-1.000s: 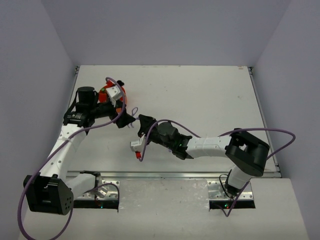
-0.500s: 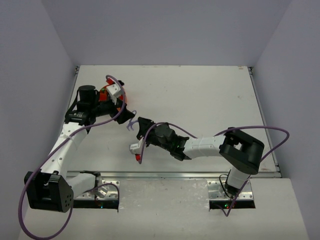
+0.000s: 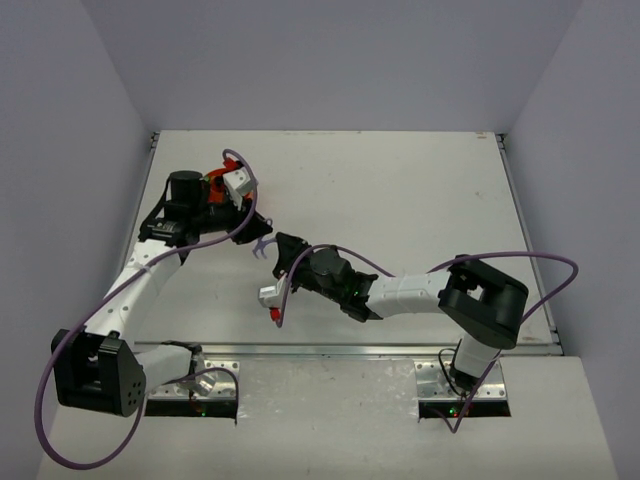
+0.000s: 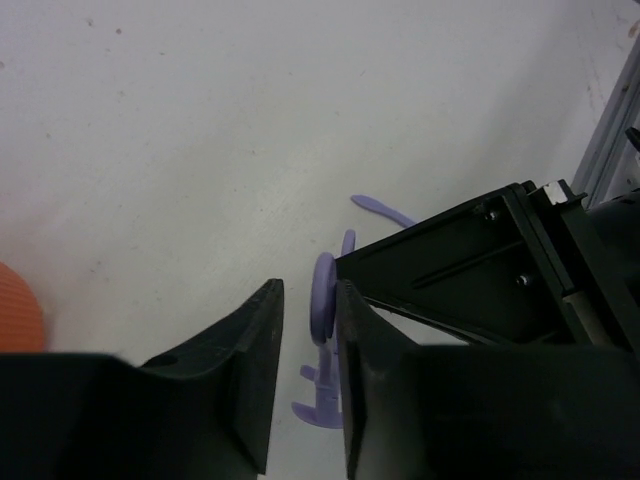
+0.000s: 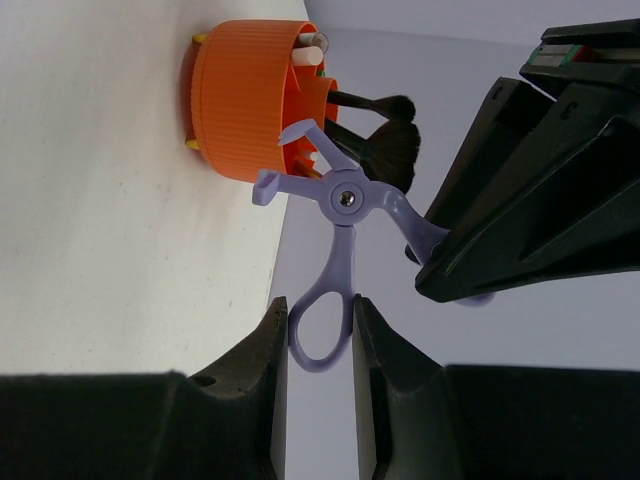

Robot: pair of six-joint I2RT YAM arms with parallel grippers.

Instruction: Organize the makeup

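The right gripper (image 5: 320,306) is clamped on the lilac looped tool (image 5: 345,200), the left gripper (image 4: 308,298) just beyond it with a grip I cannot tell, and farther out the orange tub (image 5: 240,100) already holds brushes (image 5: 385,140), so stowing this tool seems to be what remains.

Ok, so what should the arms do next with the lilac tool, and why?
Probably close the left gripper on the free handle of the tool. The right gripper pinches its loop, the left fingers bracket the other handle, and the tub lies on the left arm's side. I can't tell whether the left grip is firm yet.
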